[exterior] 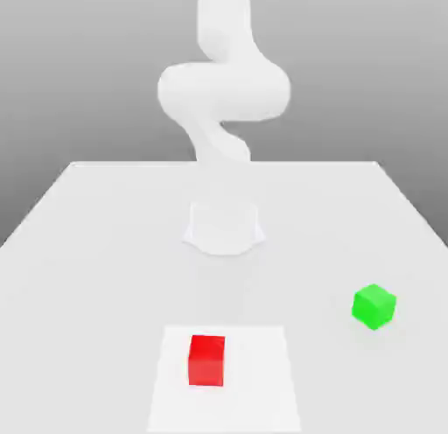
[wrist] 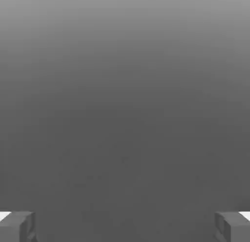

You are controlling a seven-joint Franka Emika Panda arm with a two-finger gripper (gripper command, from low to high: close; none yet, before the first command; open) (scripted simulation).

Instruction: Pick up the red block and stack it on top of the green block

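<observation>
Exterior view. Item: white table (exterior: 105, 248), broad and pale. Item: white arm (exterior: 223, 91), which rose from a round base (exterior: 224, 228) at the table's middle and curved upward out of the picture. Item: the red block (exterior: 206, 360), which sat flat on a lighter square patch (exterior: 262, 380) at the near edge, towards that patch's left half. Item: the green block (exterior: 374, 305), which rested on the bare table towards the exterior view's right, turned slightly, well apart from the red block and a little farther back.

Hand view. Item: gripper (wrist: 125, 226), whose two grey fingertips (wrist: 17, 226) stood spread wide, with nothing between them. Behind them lay a plain grey backdrop.
</observation>
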